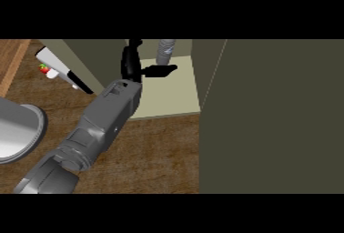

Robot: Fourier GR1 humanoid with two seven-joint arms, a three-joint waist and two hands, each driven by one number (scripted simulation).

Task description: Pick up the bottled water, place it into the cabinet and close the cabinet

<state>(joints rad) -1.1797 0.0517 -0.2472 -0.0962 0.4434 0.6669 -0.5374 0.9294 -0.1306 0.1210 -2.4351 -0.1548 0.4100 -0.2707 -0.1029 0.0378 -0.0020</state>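
Observation:
The bottled water (164, 51), grey and upright, stands at the back of the cabinet on its pale shelf floor (171, 93). My left hand (132, 63) reaches into the cabinet just left of the bottle. Its fingers point straight up the view and its thumb (160, 69) sticks out to the right, ending near the bottle's base. The hand is open and holds nothing. The grey forearm (107, 118) runs in from the lower left. The right hand does not show.
The cabinet's dark olive door (275, 118) stands open and fills the right of the view. A grey round vessel (13, 132) sits on the wooden counter (154, 154) at the left. A white object with red and green marks (50, 68) lies at the upper left.

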